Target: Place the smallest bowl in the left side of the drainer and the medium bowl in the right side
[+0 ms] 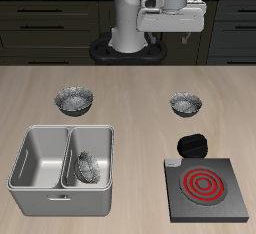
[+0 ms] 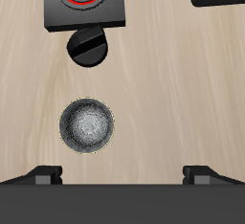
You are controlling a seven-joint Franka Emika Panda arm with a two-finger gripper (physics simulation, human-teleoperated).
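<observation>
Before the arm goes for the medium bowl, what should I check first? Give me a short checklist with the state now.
1. Gripper open: ok, fingers wide apart.
2. Medium bowl upright, alone on the table: ok.
3. Gripper centred over that bowl: not ok, the bowl sits off the midline between the fingers.
4. Black knob apart from the bowl: ok.
5. Drainer compartment farther from the stove free: ok.
6. Smallest bowl in the other compartment: ok, leaning.
</observation>
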